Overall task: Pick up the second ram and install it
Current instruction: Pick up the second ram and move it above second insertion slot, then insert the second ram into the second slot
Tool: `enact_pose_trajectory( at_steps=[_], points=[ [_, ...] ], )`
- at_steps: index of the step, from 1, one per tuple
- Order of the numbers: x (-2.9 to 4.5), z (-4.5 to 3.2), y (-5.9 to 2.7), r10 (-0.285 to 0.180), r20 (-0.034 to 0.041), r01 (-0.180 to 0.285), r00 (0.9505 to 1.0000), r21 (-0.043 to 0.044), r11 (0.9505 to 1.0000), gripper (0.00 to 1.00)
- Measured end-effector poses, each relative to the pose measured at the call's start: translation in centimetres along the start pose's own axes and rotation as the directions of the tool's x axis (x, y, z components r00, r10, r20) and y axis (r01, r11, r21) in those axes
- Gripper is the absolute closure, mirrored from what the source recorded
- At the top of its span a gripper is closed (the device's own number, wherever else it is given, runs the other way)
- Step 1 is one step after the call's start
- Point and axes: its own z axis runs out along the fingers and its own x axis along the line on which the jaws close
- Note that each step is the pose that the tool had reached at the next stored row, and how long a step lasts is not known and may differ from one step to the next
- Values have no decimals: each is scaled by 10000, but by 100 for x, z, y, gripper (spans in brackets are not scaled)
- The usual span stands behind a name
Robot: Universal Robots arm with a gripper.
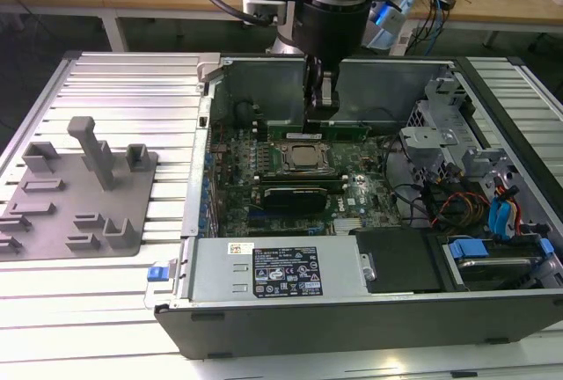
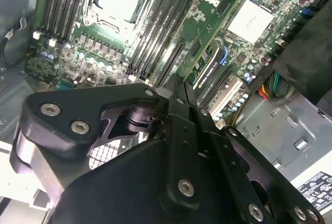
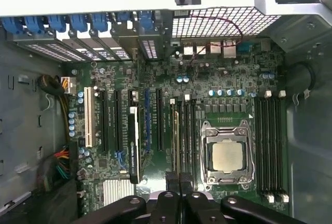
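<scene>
An open computer case of dark grey sheet metal was seen lying on a ribbed, pale aluminium table, with its green motherboard exposed. The black, angular metal gripper of a robot arm with a polished silver barrel was lowered into the case, just behind the square, silver-capped processor held in a shiny steel frame. The second ram, a long, narrow, flat green circuit-board stick, was shown held on edge in the fingertips, in the air above the board and its black memory slots, and lined up with them. In the exterior view it appeared as a thin green strip under the gripper. In both wrist views the two slim black fingers were drawn together into a narrow wedge with no gap visible between them, and their tips were closed on the stick. A second bank of long black slots was seen on the far side of the processor. Blue plastic latches were ranged along one wall of the case. On the exterior view's left, well apart from the case, a matte grey plastic tray with a blocky upright post was set on the table.
</scene>
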Motion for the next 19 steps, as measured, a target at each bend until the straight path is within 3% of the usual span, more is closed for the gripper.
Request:
enact_pose_trajectory(
  at_steps=[14, 19],
  points=[
    [0, 5, 1, 2, 1, -2, 10000, 0, 10000, 91],
    [-73, 69, 5, 2, -2, -2, 10000, 0, 10000, 91]
  ],
)
